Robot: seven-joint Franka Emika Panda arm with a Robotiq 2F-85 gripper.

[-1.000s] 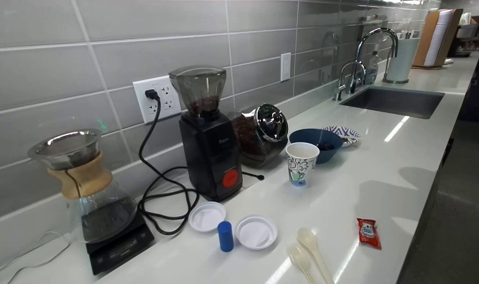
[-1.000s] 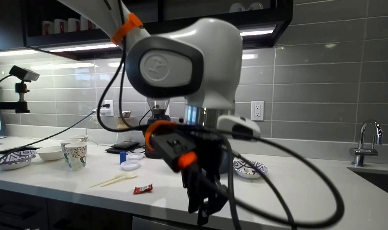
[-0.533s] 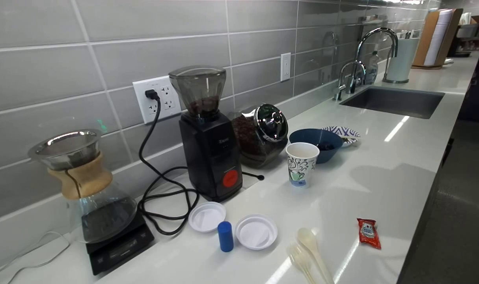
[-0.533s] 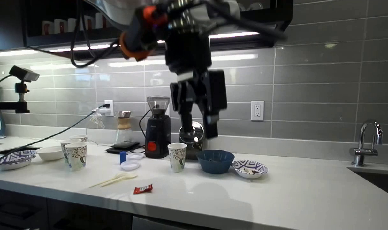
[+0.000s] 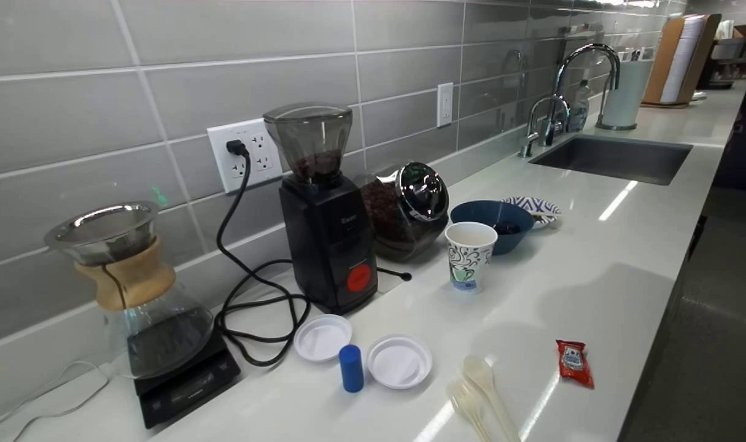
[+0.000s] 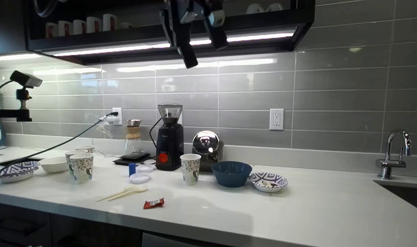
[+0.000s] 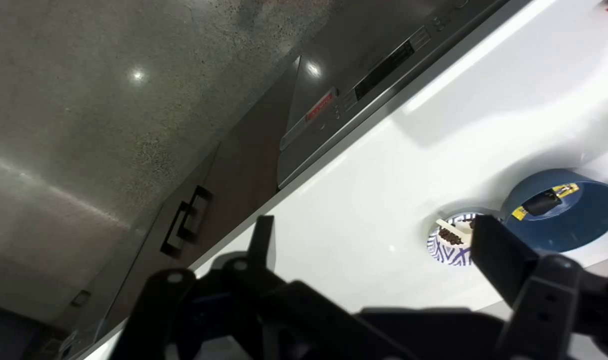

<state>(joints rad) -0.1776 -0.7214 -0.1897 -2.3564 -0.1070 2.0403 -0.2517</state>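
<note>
My gripper [image 6: 205, 53] is high above the counter in an exterior view, in line with the cabinet's lower edge. Its black fingers stand wide apart in the wrist view, and nothing is between them. Below, partly covered by a finger [image 7: 501, 255], a patterned bowl [image 7: 446, 255] holds dark beans and a pale utensil. Beside it a blue bowl [image 7: 579, 235] contains a black and yellow packet [image 7: 541, 202]. A paper cup [image 5: 469, 261] stands near the blue bowl. A red packet [image 5: 573, 363], a spoon [image 5: 489, 387] and a fork [image 5: 468, 405] lie on the counter.
A black grinder [image 5: 330, 245], a bean jar [image 5: 403, 212] and a glass carafe [image 5: 158, 325] line the wall. White lids [image 5: 399, 362] flank a blue cylinder [image 5: 351, 368]. Overhead hangs a dark cabinet [image 6: 126, 44]. More cups [image 6: 81, 168] stand at the far left.
My arm has swung upward from low at the counter's front edge to near the top of an exterior view. The fingers have spread apart. Things on the counter have stayed put.
</note>
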